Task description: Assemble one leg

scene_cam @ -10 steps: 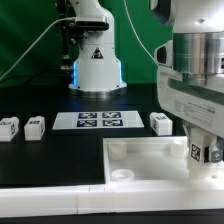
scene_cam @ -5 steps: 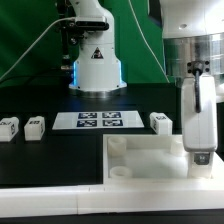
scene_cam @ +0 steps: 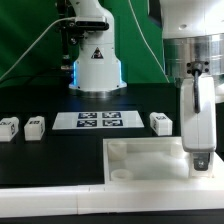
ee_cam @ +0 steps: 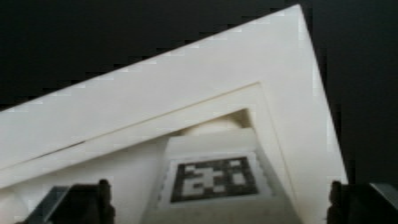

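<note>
The large white tray-like piece (scene_cam: pixel 150 160) lies at the front of the table, and its corner fills the wrist view (ee_cam: pixel 196 110). One leg (ee_cam: pixel 217 180), a white block with a tag on a side face, stands at that corner between my fingers. My gripper (scene_cam: pixel 200 155) hangs over the tray's corner on the exterior view's right. In the wrist view the gripper (ee_cam: pixel 222 205) has its dark fingertips (ee_cam: pixel 80 205) wide apart, well clear of the leg on both sides. In the exterior view the leg is mostly hidden behind the finger.
Three more legs lie on the black table: two at the exterior view's left (scene_cam: pixel 9 126) (scene_cam: pixel 35 125) and one (scene_cam: pixel 160 122) just behind the tray. The marker board (scene_cam: pixel 100 121) lies in the middle, in front of the robot base (scene_cam: pixel 97 60).
Since a second ago the gripper has turned about its vertical axis, so the tag seen beneath it no longer shows. The gripper has opened in the last half second.
</note>
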You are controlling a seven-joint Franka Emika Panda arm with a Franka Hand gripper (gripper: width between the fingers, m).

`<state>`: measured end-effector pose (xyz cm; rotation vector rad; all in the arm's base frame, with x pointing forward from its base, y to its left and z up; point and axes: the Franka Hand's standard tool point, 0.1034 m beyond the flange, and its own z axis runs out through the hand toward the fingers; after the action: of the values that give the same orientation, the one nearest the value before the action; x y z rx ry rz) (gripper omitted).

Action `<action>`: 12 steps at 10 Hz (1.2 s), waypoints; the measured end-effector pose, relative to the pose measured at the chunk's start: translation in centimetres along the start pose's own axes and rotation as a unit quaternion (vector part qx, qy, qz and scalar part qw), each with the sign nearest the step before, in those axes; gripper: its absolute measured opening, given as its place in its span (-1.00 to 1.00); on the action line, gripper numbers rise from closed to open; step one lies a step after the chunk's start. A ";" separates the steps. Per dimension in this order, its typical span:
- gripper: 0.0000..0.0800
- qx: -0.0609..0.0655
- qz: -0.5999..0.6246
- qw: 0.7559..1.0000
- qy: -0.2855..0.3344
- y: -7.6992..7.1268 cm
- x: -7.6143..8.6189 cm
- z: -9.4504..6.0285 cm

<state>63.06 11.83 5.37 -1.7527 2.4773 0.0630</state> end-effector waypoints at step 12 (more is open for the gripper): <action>0.62 0.020 -0.069 0.997 -0.023 -0.3 -2.1 -3.4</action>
<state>63.81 13.37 8.97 -1.8778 2.3039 0.0419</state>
